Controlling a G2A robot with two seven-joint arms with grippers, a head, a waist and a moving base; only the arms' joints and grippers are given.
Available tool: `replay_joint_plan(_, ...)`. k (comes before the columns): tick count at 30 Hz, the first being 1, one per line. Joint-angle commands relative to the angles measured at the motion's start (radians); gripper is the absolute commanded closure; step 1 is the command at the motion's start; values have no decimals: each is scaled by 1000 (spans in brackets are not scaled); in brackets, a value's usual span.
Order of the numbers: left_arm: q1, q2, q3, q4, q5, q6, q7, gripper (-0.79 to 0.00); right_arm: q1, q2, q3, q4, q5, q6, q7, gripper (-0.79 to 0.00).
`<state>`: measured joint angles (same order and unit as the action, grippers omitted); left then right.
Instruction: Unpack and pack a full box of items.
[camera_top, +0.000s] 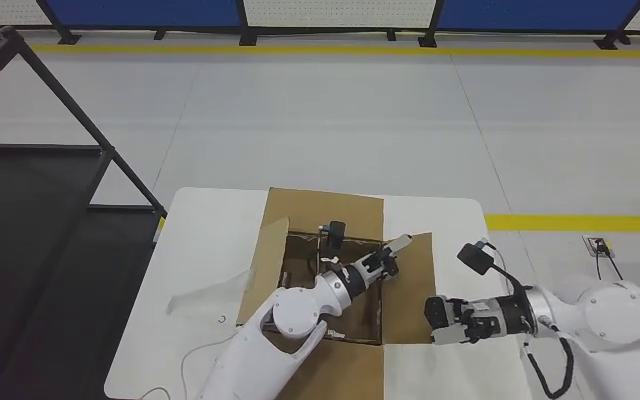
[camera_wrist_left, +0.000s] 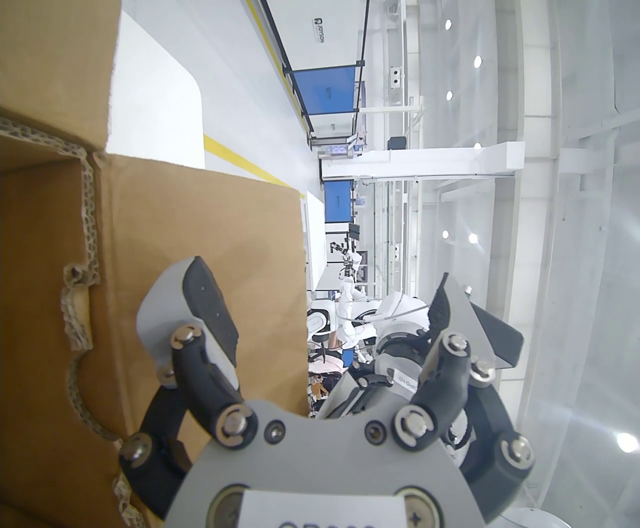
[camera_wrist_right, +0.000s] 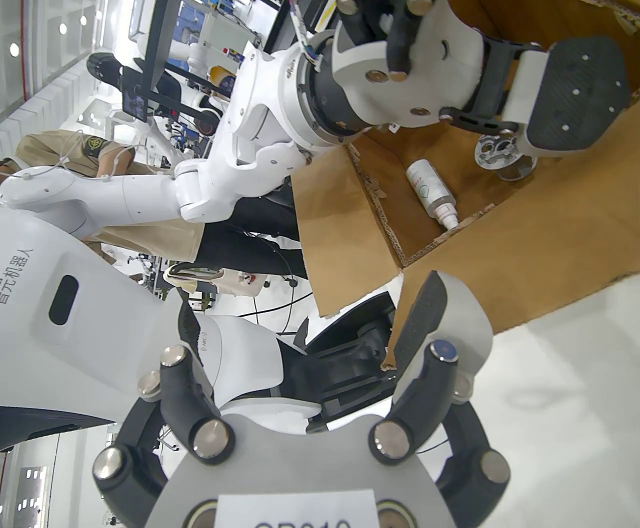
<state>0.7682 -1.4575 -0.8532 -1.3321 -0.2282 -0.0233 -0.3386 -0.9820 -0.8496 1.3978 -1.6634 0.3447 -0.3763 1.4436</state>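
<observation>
**Over the open box: both end effectors released**

Above the inner edge of the side flap (camera_top: 410, 290): left end effector (camera_top: 393, 255), fingers (camera_wrist_left: 210, 305) spread wide, released, nothing between them. Directly beneath and behind it: brown corrugated cardboard box (camera_top: 325, 208), standing open on the white round-cornered surface (camera_top: 210, 225), flaps folded outward. Just beside one black padded finger, seen from the left wrist: plain cardboard of a flap; touching or apart, cannot tell.

Below the left end effector, on the box floor: small white plastic bottle (camera_wrist_right: 429, 187) with a narrow nozzle, lying on its side near a corner, nozzle pointing toward the wall nearest the right end effector. Near the bottle but apart from it, right under the left end effector's broad black pad: grey metal wheel-shaped part (camera_wrist_right: 497, 152), partly hidden by cardboard. Beside the left end effector, over the box's far wall: small black blocky camera (camera_top: 335, 232), mounted on the left arm's wrist.

Outside the box, just beside the side flap's outer edge and low over the bare surface: right end effector (camera_top: 437, 320), likewise released, both curved fingers parted and empty. Straight ahead of it, from the right wrist: the flap's cardboard edge, then the box interior with bottle and wheel-shaped part. Well apart from both end effectors, on the opposite side of the box: clear plastic film (camera_top: 200, 292), lying on the surface.
</observation>
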Motion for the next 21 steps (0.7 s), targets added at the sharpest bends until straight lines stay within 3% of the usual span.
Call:
replay_joint_plan(1, 0, 1, -15, -6, 3, 0, 1, -785, 8, 1, 1, 16, -8, 1, -4, -785)
replay_joint_plan(11, 43, 27, -148, -139, 67, -8, 0, -785, 66, 1, -41, 107, -49, 45, -37, -785)
replay_joint_plan(21, 186, 72, -351, -381, 152, 18, -28, -785, 146, -16, -127, 222, -90, 83, -132, -785)
